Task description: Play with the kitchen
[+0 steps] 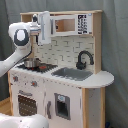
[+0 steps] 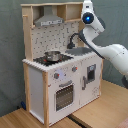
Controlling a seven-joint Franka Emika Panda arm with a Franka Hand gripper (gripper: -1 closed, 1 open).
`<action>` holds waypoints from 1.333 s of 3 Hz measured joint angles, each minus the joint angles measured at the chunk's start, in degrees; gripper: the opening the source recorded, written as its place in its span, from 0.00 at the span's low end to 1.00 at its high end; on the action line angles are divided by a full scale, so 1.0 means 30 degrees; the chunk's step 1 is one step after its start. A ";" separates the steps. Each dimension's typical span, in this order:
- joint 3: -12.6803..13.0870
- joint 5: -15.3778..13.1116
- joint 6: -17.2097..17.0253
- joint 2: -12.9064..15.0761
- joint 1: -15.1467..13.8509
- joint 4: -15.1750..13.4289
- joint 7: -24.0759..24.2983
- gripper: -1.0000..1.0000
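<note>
One toy kitchen [image 1: 60,85] fills both exterior views, standing on the wooden floor [image 2: 100,112], with a small pot [image 2: 51,55] on its stove, a grey sink [image 1: 72,74] and a black faucet [image 1: 83,59]. I have the gripper [image 1: 45,27] up at the top shelf beside the microwave [image 1: 70,24]; I cannot tell whether it grips anything. I judge I'm pulling the microwave door open, and next must swing it further open.

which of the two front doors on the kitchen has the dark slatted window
The oven door under the stove, the larger one. The smaller door under the sink only has a small dark panel.
</note>
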 joint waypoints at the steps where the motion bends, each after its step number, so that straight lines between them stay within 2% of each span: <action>1: -0.0050 -0.0161 0.0068 -0.0107 0.1470 -0.1546 0.0000 0.00; 2: -0.0061 -0.0188 0.0623 -0.0107 0.2722 -0.3083 -0.0001 0.00; 4: -0.0306 -0.0168 0.3105 -0.0028 0.4282 -0.5976 -0.0039 0.00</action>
